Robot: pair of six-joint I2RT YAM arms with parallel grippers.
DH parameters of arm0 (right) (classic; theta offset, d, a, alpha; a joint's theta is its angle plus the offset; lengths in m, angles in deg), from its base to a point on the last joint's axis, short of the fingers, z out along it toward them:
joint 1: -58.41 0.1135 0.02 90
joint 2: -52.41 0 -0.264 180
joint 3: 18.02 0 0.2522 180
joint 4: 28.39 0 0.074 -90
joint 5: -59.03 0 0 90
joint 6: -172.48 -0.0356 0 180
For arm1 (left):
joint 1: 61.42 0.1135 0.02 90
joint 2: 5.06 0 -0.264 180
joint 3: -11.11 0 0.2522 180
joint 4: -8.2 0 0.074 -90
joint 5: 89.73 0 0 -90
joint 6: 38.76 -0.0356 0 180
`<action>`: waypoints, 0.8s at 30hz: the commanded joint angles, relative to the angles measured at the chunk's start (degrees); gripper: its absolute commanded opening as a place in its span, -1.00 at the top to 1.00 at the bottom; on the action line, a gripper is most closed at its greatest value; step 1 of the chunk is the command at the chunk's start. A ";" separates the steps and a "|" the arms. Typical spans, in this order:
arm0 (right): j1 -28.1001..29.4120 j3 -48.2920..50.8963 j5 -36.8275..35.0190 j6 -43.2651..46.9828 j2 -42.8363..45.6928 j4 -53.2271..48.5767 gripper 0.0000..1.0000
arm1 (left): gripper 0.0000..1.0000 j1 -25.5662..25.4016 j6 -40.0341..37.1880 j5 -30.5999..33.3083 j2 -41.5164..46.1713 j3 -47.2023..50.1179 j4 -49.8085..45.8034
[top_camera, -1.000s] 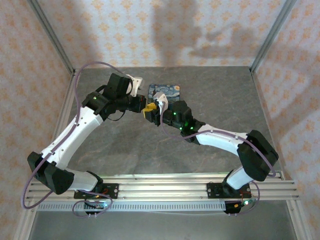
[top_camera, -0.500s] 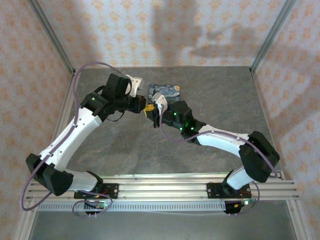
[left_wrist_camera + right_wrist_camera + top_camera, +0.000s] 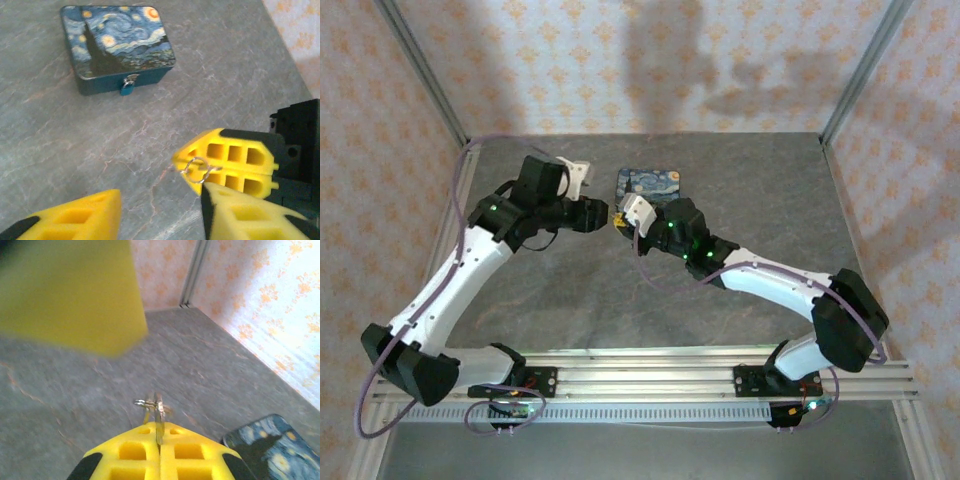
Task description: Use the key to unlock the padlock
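Pinching the key (image 3: 159, 417) in my right gripper (image 3: 159, 435), I have the two yellow fingers pressed flat together, with the thin silver metal and its small wire ring (image 3: 144, 402) poking out just past the tips. My left gripper (image 3: 160, 200) faces it from close by, jaws standing apart with nothing between them. Through the left wrist camera the ring sits just beside the tip of one left finger, though I cannot tell whether they touch. Both grippers hang tip to tip above the grey stone-patterned table (image 3: 60, 140), over its far half. Farther out, the padlock (image 3: 127, 88) hangs at the clasp on the front wall of the blue starry-night box (image 3: 117, 42). It is small and bluish, too tiny for me to tell whether its shackle is closed. The box lies flat on the table with its lid down, apart from the key and just beyond my right gripper in the top view. Orange-patterned walls (image 3: 570, 70) enclose the table.
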 commanded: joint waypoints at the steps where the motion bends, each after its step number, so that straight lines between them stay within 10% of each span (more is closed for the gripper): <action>1: -0.08 -3.08 -1.33 11.06 1.15 -7.47 1.00 | -0.07 2.49 0.77 -1.37 4.71 2.42 0.54; 9: -1.83 -16.23 10.15 12.48 -2.11 -29.81 1.00 | 0.05 5.65 -18.31 -25.75 13.06 12.12 11.97; 24: -4.73 -24.70 27.27 6.71 -1.68 -49.15 1.00 | 0.25 4.17 -32.81 -27.02 16.40 21.14 24.07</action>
